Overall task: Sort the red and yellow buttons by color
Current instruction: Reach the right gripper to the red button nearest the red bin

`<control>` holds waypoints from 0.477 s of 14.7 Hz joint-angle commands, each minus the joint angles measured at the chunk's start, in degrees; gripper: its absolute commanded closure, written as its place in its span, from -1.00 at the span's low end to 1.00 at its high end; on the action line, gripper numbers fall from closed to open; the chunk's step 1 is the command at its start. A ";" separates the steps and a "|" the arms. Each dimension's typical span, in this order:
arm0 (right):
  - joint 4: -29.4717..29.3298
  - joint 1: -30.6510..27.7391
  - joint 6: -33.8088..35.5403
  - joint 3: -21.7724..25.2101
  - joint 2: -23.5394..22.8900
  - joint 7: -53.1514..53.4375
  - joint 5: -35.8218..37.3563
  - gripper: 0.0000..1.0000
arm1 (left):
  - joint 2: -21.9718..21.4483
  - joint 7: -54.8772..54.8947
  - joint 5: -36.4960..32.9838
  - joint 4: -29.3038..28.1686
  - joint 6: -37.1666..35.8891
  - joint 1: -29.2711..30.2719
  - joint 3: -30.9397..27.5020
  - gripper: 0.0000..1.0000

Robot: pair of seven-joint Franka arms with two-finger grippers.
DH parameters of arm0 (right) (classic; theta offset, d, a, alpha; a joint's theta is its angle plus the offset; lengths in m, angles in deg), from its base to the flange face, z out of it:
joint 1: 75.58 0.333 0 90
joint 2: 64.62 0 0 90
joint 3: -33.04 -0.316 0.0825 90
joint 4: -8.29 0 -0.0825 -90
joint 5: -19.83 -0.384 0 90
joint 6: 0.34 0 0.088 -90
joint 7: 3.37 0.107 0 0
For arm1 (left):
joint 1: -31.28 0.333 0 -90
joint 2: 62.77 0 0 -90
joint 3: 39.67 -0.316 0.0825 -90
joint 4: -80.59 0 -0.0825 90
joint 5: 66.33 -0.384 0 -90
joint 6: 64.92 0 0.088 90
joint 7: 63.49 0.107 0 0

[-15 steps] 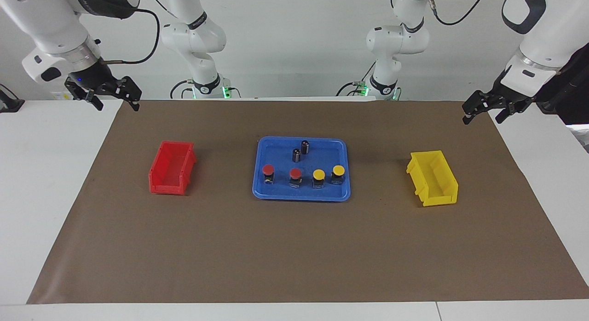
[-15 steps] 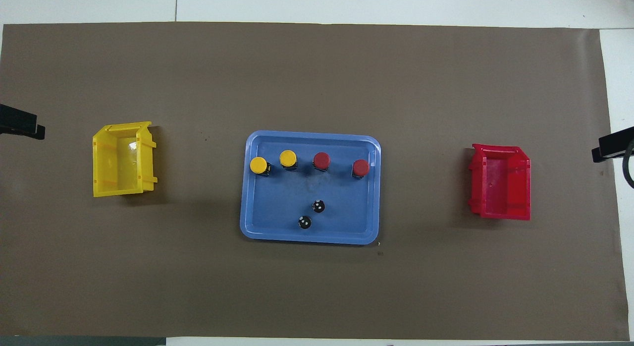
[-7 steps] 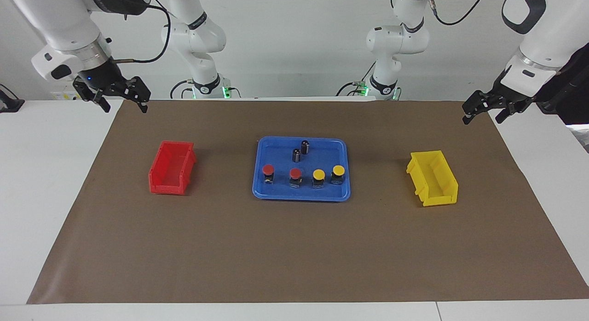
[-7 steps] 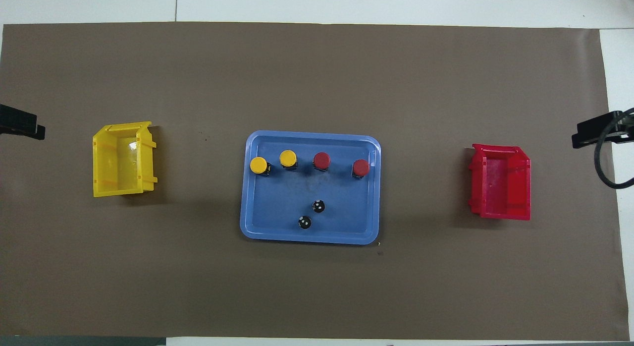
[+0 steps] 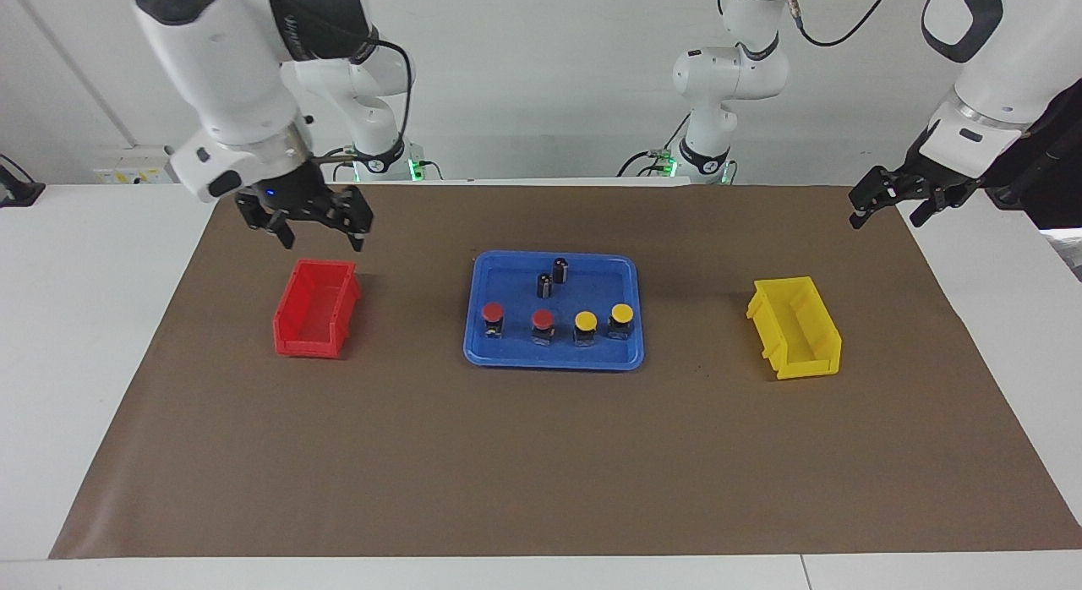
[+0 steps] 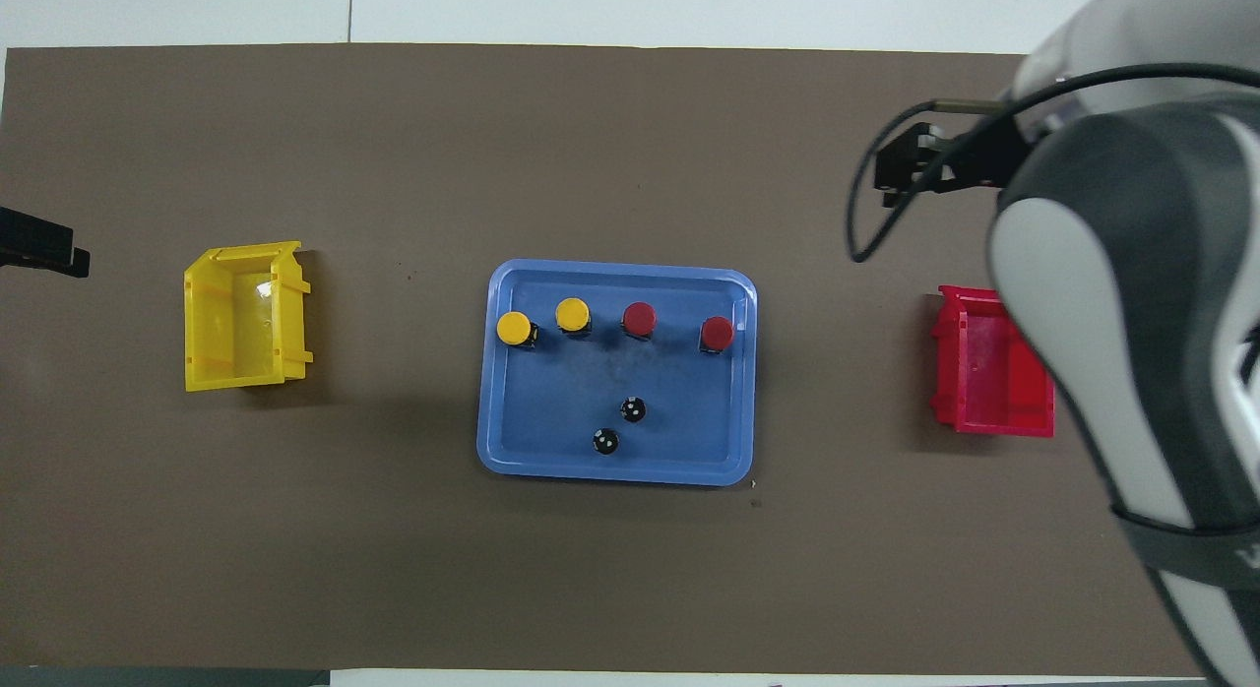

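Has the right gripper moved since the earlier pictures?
Yes. The open right gripper has swung from the mat's corner toward the blue tray, now above the red bin.

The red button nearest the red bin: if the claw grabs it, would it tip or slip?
The red button stands upright on a short dark body in the blue tray, so it probably looks steady, though a sideways nudge might topple it. Its round flat cap is wider than the body; a grip on the cap could slip.

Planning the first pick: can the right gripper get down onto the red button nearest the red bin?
Probably yes. The right gripper is open and empty above the table; that red button stands uncovered in the blue tray.
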State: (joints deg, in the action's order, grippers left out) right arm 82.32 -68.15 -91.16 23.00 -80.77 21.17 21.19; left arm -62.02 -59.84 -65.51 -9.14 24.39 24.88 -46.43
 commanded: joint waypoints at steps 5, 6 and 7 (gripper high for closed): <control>25.69 8.91 -26.22 -0.24 2.43 12.28 0.84 -1.00 | -0.48 0.39 0.58 -0.36 -0.63 0.43 0.17 -1.00; 28.07 9.87 -28.43 -0.24 2.26 12.29 0.84 -1.00 | -0.48 0.39 0.58 -0.36 -0.63 0.43 0.17 -1.00; 29.84 10.32 -30.01 -0.24 2.08 12.29 0.84 -1.00 | -0.48 0.39 0.58 -0.36 -0.63 0.43 0.17 -1.00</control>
State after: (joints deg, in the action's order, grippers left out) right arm 104.42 -58.07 -116.94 22.88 -82.28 32.65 21.40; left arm -62.02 -59.84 -65.51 -9.14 24.38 24.88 -46.43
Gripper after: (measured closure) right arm 0.000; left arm 0.000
